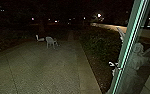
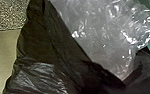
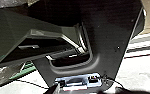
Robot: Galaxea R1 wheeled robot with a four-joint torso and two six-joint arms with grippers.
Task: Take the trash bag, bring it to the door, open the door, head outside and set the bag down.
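The black trash bag shows large and close in the left wrist view, its film creased. Clear crinkled plastic bulges out between its dark folds. Along the right of the head view, a tall green-lit door edge or frame stands at a slant, with glass beside it; I cannot tell which of the two it is. Whether my left gripper holds the bag cannot be made out.
Paved yard lies ahead in the dark, with white chairs farther out. Bushes line the right side of the paving. Behind the glass at the right, a statue stands close by.
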